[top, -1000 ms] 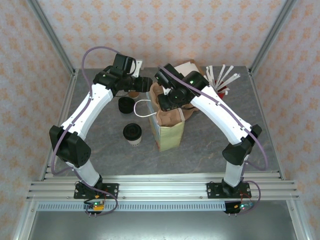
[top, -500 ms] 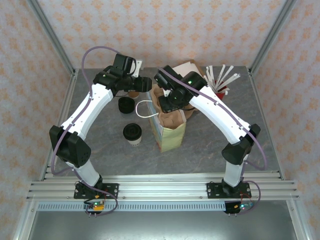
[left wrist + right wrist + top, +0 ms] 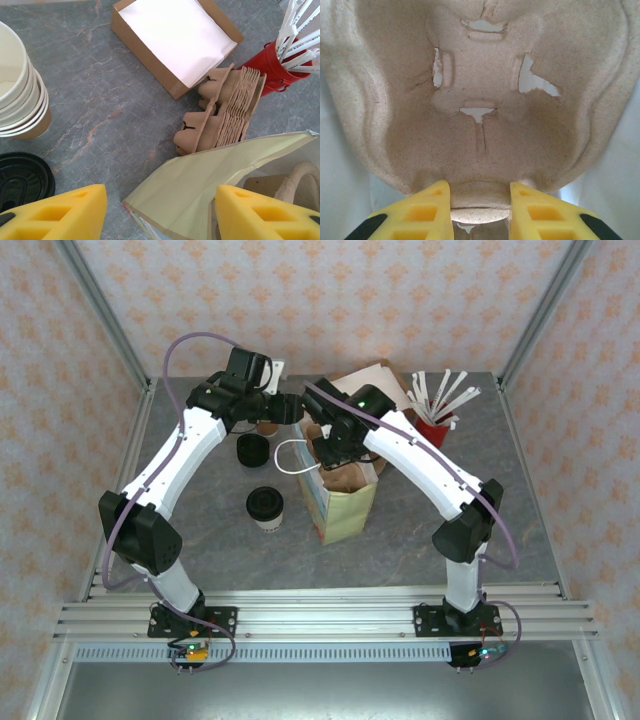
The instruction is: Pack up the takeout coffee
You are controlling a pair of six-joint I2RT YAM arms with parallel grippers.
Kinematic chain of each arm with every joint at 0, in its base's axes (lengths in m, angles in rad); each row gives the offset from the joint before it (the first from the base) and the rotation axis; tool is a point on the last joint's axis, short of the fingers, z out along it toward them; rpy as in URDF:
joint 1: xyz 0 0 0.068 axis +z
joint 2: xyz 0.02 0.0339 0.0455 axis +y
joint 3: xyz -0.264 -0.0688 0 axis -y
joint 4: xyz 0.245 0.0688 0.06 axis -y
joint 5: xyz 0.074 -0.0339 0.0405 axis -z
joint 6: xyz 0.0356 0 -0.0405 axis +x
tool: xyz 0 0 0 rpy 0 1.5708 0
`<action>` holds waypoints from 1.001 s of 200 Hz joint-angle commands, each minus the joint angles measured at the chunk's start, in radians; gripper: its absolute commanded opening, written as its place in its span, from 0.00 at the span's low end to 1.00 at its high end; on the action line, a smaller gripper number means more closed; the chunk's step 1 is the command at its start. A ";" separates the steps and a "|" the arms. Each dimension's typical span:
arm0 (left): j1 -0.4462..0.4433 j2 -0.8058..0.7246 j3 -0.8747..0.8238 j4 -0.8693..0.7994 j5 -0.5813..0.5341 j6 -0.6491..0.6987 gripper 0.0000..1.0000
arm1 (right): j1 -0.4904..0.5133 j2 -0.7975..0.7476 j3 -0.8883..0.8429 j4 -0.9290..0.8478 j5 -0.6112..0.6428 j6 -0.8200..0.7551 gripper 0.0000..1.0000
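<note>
The takeout coffee [image 3: 265, 506], a cream cup with a black lid, stands on the table left of the paper bag [image 3: 345, 498], away from both grippers. My right gripper [image 3: 481, 210] is over the bag's mouth, shut on the tab of a brown pulp cup carrier [image 3: 480, 100], with the bag's pale walls around it. My left gripper [image 3: 160, 210] is open, its yellow fingers [image 3: 70, 210] wide apart either side of the bag's rim [image 3: 200, 185]. In the top view it [image 3: 296, 410] hovers at the bag's back left corner.
A loose black lid [image 3: 252, 449] and a stack of lidless cream cups [image 3: 15, 95] sit behind the coffee. Behind the bag are spare pulp carriers [image 3: 225, 110], a brown box with white paper [image 3: 175, 35] and a red cup of stirrers [image 3: 436, 424].
My right arm has come down a little and the carrier has moved down with it at the bag's mouth. The bag has shifted slightly. The left arm has stayed put.
</note>
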 commanded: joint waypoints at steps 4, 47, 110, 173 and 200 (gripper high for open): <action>0.014 -0.021 -0.004 0.024 -0.016 0.015 0.60 | 0.005 0.005 0.024 -0.064 0.037 -0.014 0.28; 0.014 -0.049 -0.002 0.042 -0.043 -0.005 0.66 | 0.005 0.029 0.025 -0.067 0.045 -0.023 0.28; 0.016 -0.118 -0.028 0.063 -0.124 -0.052 0.74 | 0.003 0.063 0.032 -0.060 0.044 -0.034 0.28; 0.026 -0.232 -0.106 0.096 -0.233 -0.106 0.75 | -0.019 0.073 -0.031 -0.009 0.009 -0.043 0.29; 0.026 -0.285 -0.148 0.116 -0.242 -0.123 0.76 | -0.036 0.071 -0.070 0.019 -0.008 -0.046 0.29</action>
